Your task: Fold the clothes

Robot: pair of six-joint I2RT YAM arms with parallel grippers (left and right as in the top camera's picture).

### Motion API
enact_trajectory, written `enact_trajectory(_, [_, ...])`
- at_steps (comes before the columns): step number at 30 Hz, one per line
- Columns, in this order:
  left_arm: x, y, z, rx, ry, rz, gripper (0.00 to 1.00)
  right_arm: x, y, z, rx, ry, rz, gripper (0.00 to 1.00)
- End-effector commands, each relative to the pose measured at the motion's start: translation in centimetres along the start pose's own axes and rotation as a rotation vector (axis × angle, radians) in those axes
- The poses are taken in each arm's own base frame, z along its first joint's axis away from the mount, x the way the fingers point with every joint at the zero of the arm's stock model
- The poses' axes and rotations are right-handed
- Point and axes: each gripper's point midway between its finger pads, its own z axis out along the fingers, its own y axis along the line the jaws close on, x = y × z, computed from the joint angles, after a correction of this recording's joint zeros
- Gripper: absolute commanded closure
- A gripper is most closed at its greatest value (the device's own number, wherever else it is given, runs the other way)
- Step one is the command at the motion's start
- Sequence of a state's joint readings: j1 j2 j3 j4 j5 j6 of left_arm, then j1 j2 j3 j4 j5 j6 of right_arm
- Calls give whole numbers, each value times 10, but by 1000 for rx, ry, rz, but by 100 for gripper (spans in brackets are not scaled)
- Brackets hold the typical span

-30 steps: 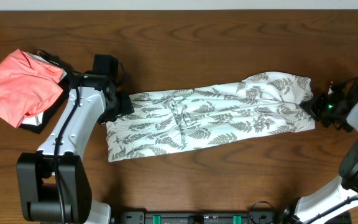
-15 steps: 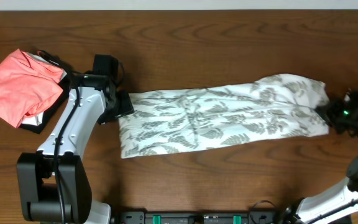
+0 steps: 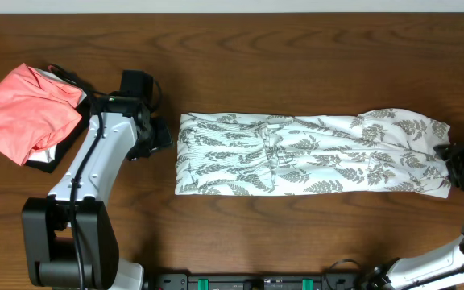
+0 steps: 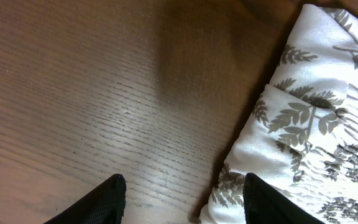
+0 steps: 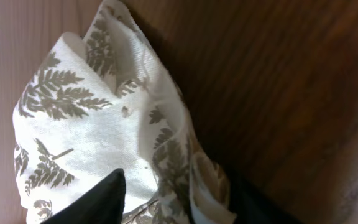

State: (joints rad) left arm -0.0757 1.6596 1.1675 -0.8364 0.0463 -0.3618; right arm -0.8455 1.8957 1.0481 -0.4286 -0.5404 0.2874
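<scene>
Dress lies flat on the table as one long band, running from about the centre out toward 3 o'clock, with a small pucker of cloth near its middle. Your left gripper sits just off the band's 9 o'clock end. In the left wrist view its fingers stand apart over bare wood, nothing between them, and the cloth edge reaches only the finger on the dress side. Your right gripper is at the band's 3 o'clock end. In the right wrist view its jaws are apart, with the bunched corner of the dress lying loose between them. Far out at 9 o'clock, well apart from the dress, a pink garment rests on a black one.
</scene>
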Motion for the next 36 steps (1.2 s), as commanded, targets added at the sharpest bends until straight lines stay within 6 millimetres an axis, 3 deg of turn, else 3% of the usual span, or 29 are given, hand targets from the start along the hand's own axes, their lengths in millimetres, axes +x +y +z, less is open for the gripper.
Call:
enact_trajectory(1, [-5,-2,-8,10,-24,9,39,7,-8,9,62,16,-19,44])
enact_trajectory(12, [-5,-2,-7,9,-22,8,39,22,8,25,91,50,-91,44])
enact_trajectory(13, [-5,-2,-8,9,-22,9,39,23,8,26,96,52,-96,50])
enact_trajectory(15, [-5,-2,-8,9,-22,9,39,24,10,27,100,54,-102,89])
enact_trajectory(16, [-5,-2,-8,9,-22,9,39,24,10,27,98,52,-104,99])
enact_trajectory(23, [-5,-2,-7,9,-22,9,39,9,14,16,70,-3,-139,99])
enact_trajectory(27, [-5,-2,-7,9,-22,8,39,-15,51,-18,-6,-110,-204,99])
enact_trajectory(30, [-5,-2,-7,9,-22,8,39,-22,85,-45,-40,-170,-274,99])
enact_trajectory(33, [-5,-2,-7,9,-22,8,39,-12,119,-65,-72,-193,-358,99])
enact_trajectory(36, [-5,-2,-7,9,-22,9,39,10,145,-71,-94,-172,-420,99])
